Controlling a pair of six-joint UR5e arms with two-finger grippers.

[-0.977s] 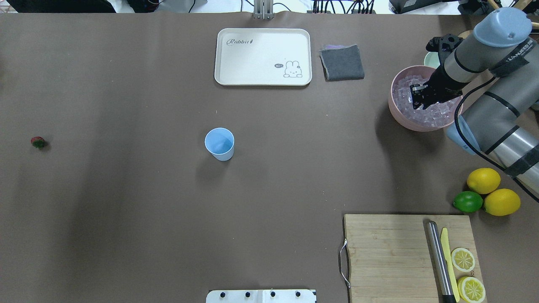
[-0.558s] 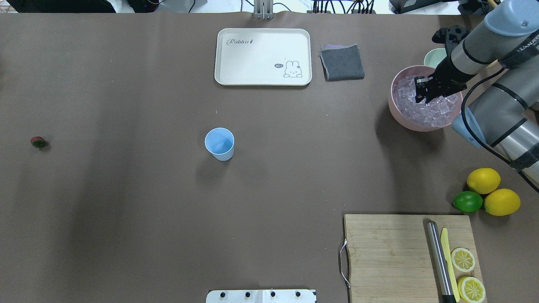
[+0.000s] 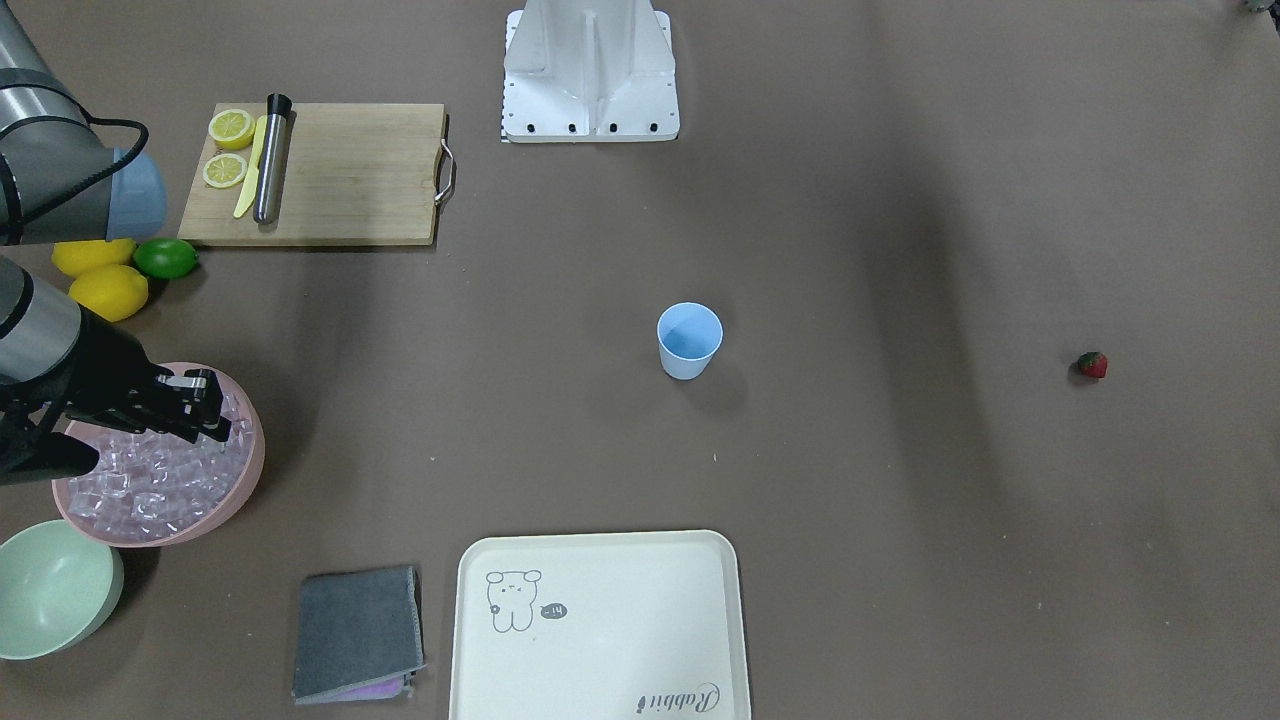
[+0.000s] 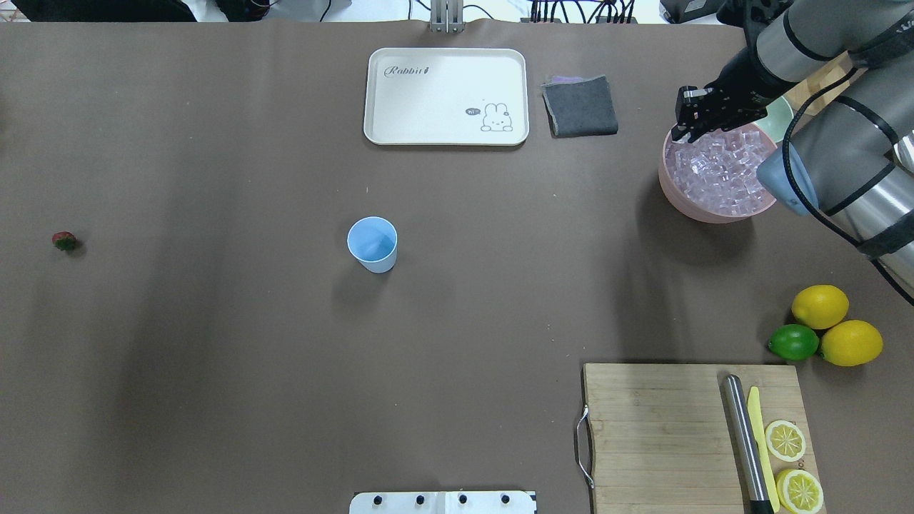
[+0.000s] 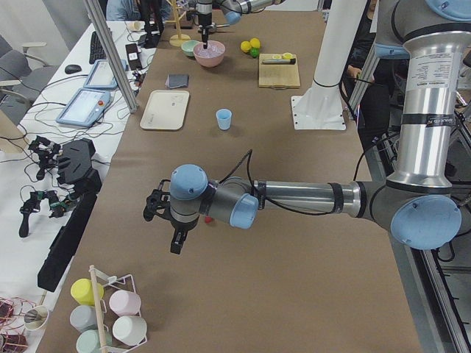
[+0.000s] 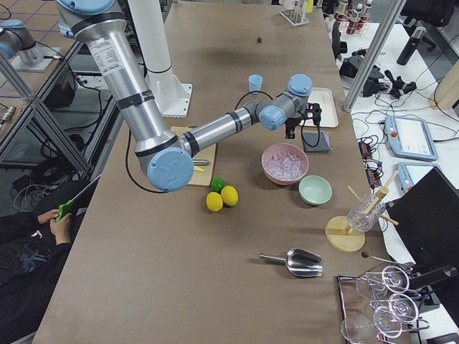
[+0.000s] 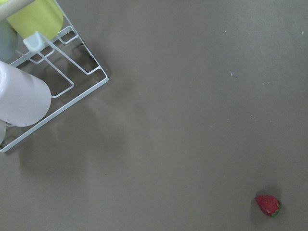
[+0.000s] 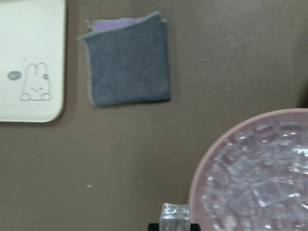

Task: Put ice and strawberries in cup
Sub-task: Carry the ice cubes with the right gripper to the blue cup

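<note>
- R gripper [image 4: 684, 127] hangs over the rim of the pink bowl [image 4: 668, 189], on the side toward the gray cloth [image 4: 580, 107]. Its fingers are closed on one ice cube [image 8: 174, 217].
- In the R wrist view this cube is just outside the bowl's rim, w/ the brown table [image 4: 214, 357] under it.
- The other ice [image 4: 721, 171] fills the pink bowl: many clear cubes in a heap.
- Cup [image 4: 372, 244] stands upright near the table centre. It is light blue, and inside only the blue bottom shows. It is well apart from the bowl and from both grippers.
- Strawberry [image 4: 64, 241] lies on the table far to the robot's left, well apart from the cup. In the L wrist view it is at the lower right, red w/ a bit of green.
- L gripper [image 5: 176, 237] points down above the table's left end. It shows only in the side view, so I cannot tell if it is open or closed.
- A wire mug rack [image 7: 53, 77] w/ mugs is at the upper left of the L wrist view.
- The white tray [image 4: 443, 93] w/ a rabbit drawing is just beside the cloth. A green bowl [image 3: 50, 590] is just beside the pink bowl.
- The cutting board [image 4: 657, 428] carries two lemon halves [image 4: 785, 440], a yellow knife [image 4: 760, 442] and a metal rod [image 4: 742, 435].
- Two lemons [image 4: 820, 305] and a lime [image 4: 792, 342] lie together btw. the board and the pink bowl.
</note>
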